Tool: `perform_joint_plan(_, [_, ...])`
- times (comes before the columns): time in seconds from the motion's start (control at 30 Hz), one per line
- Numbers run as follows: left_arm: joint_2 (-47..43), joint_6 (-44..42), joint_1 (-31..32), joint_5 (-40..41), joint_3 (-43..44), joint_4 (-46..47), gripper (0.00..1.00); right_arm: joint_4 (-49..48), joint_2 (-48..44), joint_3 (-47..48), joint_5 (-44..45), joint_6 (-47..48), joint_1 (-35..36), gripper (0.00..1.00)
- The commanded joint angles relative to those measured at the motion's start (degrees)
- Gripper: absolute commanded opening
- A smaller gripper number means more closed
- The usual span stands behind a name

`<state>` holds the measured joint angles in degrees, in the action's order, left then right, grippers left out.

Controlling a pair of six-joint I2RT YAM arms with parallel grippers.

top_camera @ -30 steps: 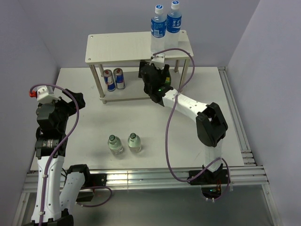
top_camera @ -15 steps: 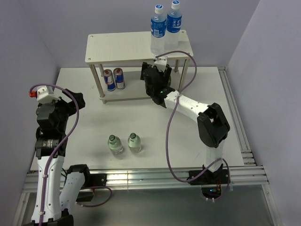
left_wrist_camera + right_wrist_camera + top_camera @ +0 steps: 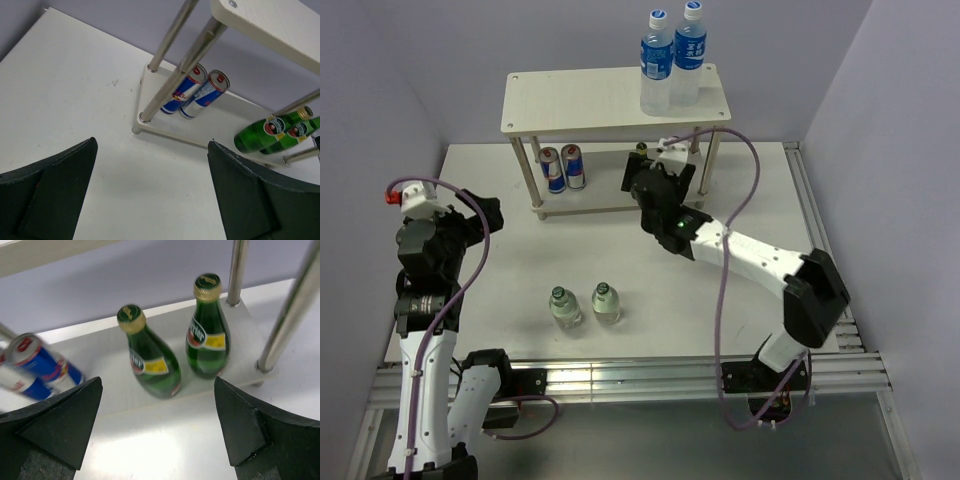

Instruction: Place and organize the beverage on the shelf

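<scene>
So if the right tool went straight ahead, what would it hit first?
The right tool would probably meet the nearer green bottle on the shelf's lower board, though depth is unclear.

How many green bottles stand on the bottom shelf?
2. One green bottle stands nearer the cans, the second green bottle by the corner leg, both on the shelf's lower board. None look hidden.

White table (image 3: 570, 250) w/ alu rails (image 3: 640, 380) at near edge, grey walls (image 3: 420, 50) behind.
</scene>
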<state>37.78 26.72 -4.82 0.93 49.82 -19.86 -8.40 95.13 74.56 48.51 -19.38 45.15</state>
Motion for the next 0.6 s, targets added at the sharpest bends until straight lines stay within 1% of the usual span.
perform_joint_plan(0.0, [1.76,-2.20,0.59,-7.69,-0.08,2.37,0.99,2.86,-10.56,-6.77,4.57,-5.75,3.88,1.00])
perform_joint_plan(0.03, [2.64,-2.46,1.30,-7.96,0.45,1.67,0.99,3.48,-12.67,-8.45,4.75,-6.54,4.77,1.00])
perform_joint_plan(0.07, [3.35,-3.07,2.43,-7.00,1.06,0.71,0.99,4.96,-16.69,-10.21,5.27,-8.55,5.82,1.00])
perform_joint_plan(0.1, [4.05,-3.34,3.84,-5.51,1.85,-0.17,0.99,5.85,-18.65,-11.80,6.06,-9.62,6.88,1.00])
perform_joint_plan(0.13, [4.58,-3.43,8.55,-3.32,3.16,-1.57,0.99,6.73,-20.58,-14.77,7.20,-10.76,9.15,1.00])
perform_joint_plan(0.17, [4.58,-3.34,11.47,2.79,3.78,-2.28,0.99,9.34,-23.99,-16.10,7.82,-13.73,10.39,1.00])
perform_joint_plan(0.2, [4.32,-3.17,17.94,6.07,5.01,-3.07,0.99,10.68,-25.68,-18.55,8.35,-15.15,11.53,1.00])
perform_joint_plan(0.23, [4.23,-2.73,21.13,9.15,5.54,-5.17,0.99,11.82,-28.40,-19.62,9.31,-16.56,13.63,1.00])
perform_joint_plan(0.27, [4.32,-1.59,24.39,12.57,6.16,-6.41,0.99,14.44,-29.55,-20.59,9.49,-19.27,14.61,1.00])
perform_joint_plan(0.3, [4.75,-0.71,29.81,17.22,7.12,-8.16,0.99,15.60,-30.61,-22.08,9.67,-20.51,15.66,1.00])
perform_joint_plan(0.37, [4.24,2.79,35.20,21.90,6.96,-11.32,0.99,18.93,-32.90,-23.14,10.64,-23.23,18.65,1.00])
perform_joint_plan(0.4, [2.14,4.12,40.45,26.45,6.00,-12.04,0.99,20.26,-33.51,-23.67,11.25,-24.12,19.62,1.00])
perform_joint_plan(0.43, [0.82,5.61,42.59,28.84,5.64,-12.83,0.99,21.66,-34.39,-23.94,11.95,-24.91,21.46,1.00])
perform_joint_plan(0.47, [-0.41,8.41,44.70,30.78,5.38,-15.45,0.99,24.29,-34.83,-24.20,13.09,-26.66,22.17,1.00])
perform_joint_plan(0.5, [-2.25,9.48,47.59,32.54,4.85,-16.43,0.99,25.44,-35.27,-24.81,13.36,-27.46,22.96,1.00])
perform_joint_plan(0.57, [-2.71,12.90,49.46,32.91,4.15,-18.63,0.99,27.81,-36.86,-25.87,13.98,-29.30,24.45,1.00])
